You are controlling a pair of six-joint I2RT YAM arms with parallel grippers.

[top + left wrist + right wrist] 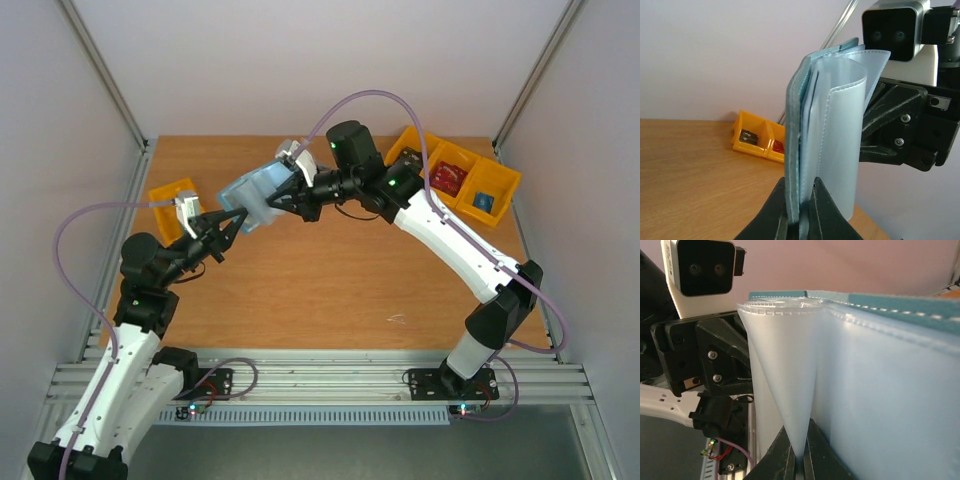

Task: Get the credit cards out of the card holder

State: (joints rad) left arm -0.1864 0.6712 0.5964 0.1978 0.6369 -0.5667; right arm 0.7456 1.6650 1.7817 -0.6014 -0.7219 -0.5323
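The teal-blue card holder (255, 195) hangs in the air over the back of the table, between my two grippers. My left gripper (238, 218) is shut on its near edge. In the left wrist view, that gripper (800, 187) pinches the teal cover and a pale lining layer of the card holder (832, 125). My right gripper (283, 195) grips from the far side. In the right wrist view, this gripper (799, 440) is shut on a curled pale flap of the card holder (880, 390). The credit cards are hidden.
A yellow bin (172, 200) sits at the left of the table. A row of yellow bins (462, 178) at the back right holds a red object (447, 178) and a blue one (485, 200). The left wrist view shows these bins (760, 137) on the wood behind the holder.
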